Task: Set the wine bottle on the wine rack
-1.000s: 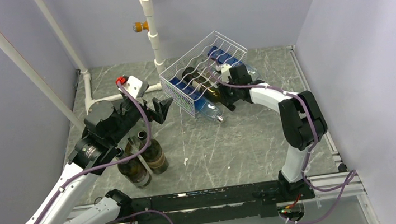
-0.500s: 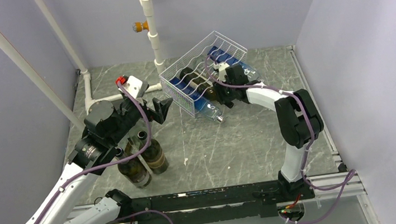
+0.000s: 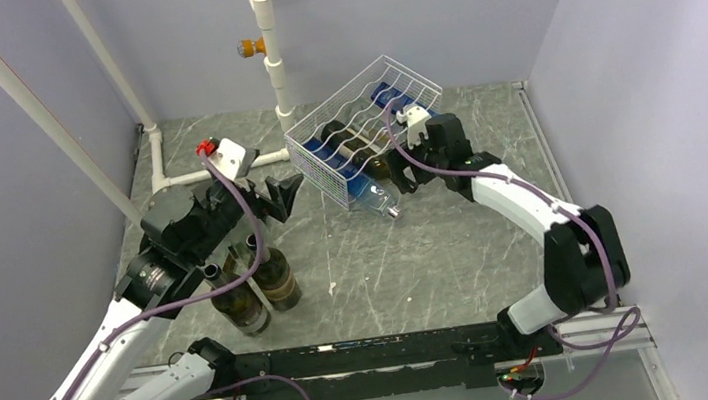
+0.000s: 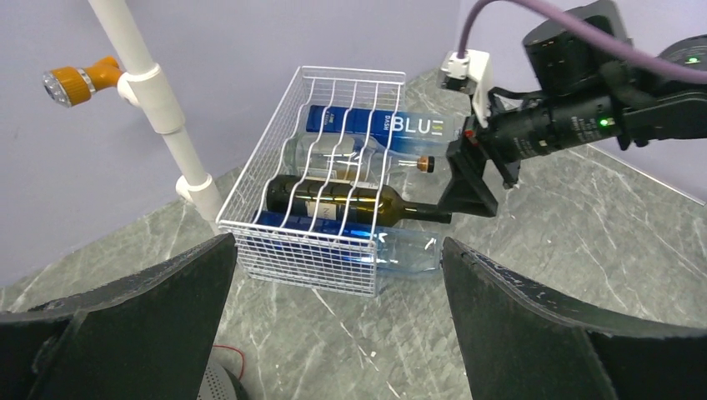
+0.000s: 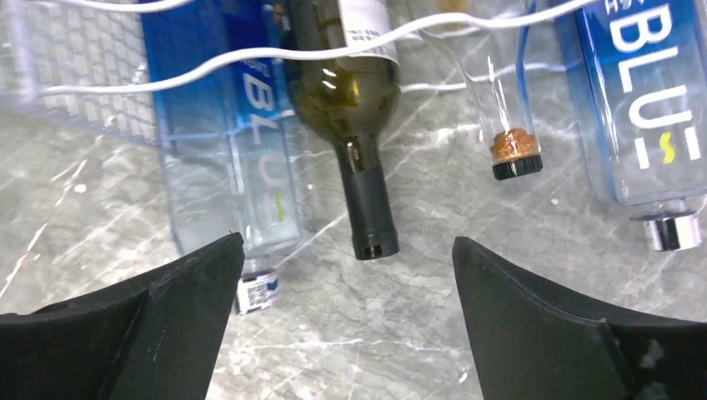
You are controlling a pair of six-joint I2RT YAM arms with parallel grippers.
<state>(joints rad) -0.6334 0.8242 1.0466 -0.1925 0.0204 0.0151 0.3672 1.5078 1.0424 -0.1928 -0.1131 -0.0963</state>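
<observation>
Dark wine bottle [image 5: 357,125] lies on its side in the rack [image 4: 300,265], neck jutting out over the table [image 5: 433,333]. My right gripper [image 5: 346,250] gapes wide just off the mouth, holding nothing; left gripper [image 4: 335,250] is also spread, empty. I judge the glass heavy, rigid, slick, breakable; I would grip the neck near the shoulder. Only the top view shows two standing bottles [image 3: 277,281] at front left.

White pipe [image 3: 278,76], orange nozzle [image 3: 250,46]
</observation>
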